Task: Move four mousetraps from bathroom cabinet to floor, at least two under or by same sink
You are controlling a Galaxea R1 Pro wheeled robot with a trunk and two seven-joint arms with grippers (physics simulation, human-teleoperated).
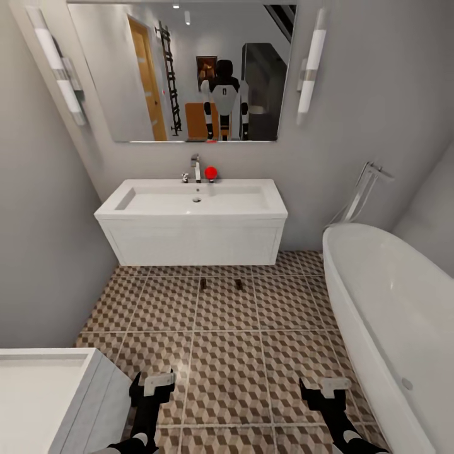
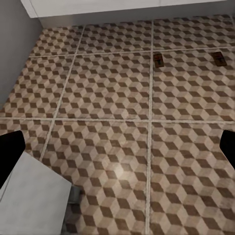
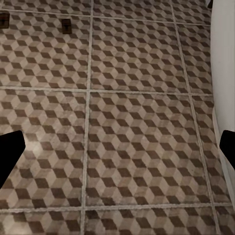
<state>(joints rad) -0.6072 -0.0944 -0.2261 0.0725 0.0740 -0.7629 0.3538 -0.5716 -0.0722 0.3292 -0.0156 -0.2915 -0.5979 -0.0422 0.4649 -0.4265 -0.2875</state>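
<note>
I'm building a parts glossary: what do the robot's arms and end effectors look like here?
Both arms are glossy black with pale grey-white bands. The left end effector and right end effector each have black fingers under a light grey crosspiece. No cables or markings are visible.

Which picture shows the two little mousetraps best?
The left wrist view: both mousetraps lie flat on the floor, big enough to show their grey metal parts. The head view shows them as tiny dark marks before the sink. The right wrist view catches them at its edge.
</note>
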